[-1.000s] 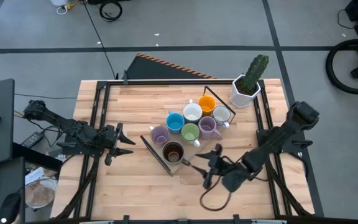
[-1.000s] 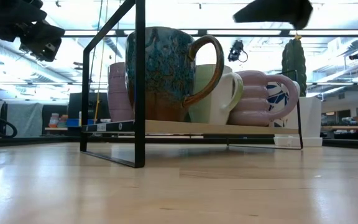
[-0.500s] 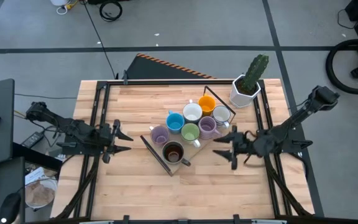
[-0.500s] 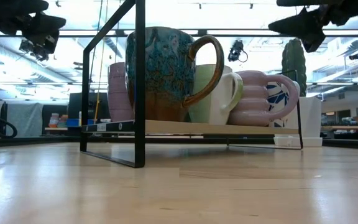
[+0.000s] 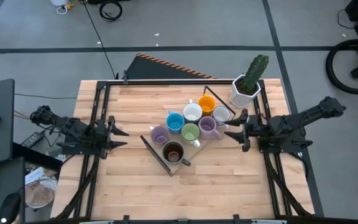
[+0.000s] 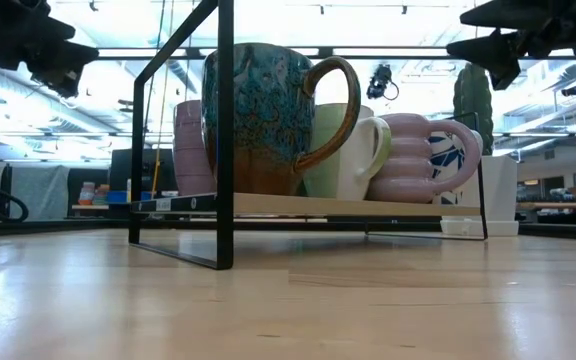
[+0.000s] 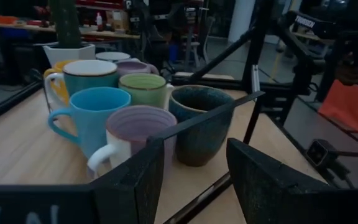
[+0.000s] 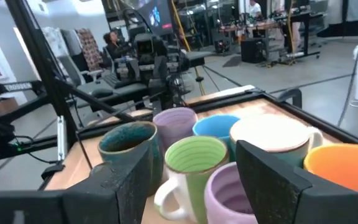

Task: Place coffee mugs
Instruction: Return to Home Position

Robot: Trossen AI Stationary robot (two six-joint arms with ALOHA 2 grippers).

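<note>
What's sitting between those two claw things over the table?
In the high view, the coffee mugs, clustered on the black-framed shelf, lie between the left gripper and the right gripper.

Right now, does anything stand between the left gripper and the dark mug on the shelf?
Yes. A black frame bar runs across in front of the dark mug, between it and the open left gripper. Nothing else visible stands between them.
</note>
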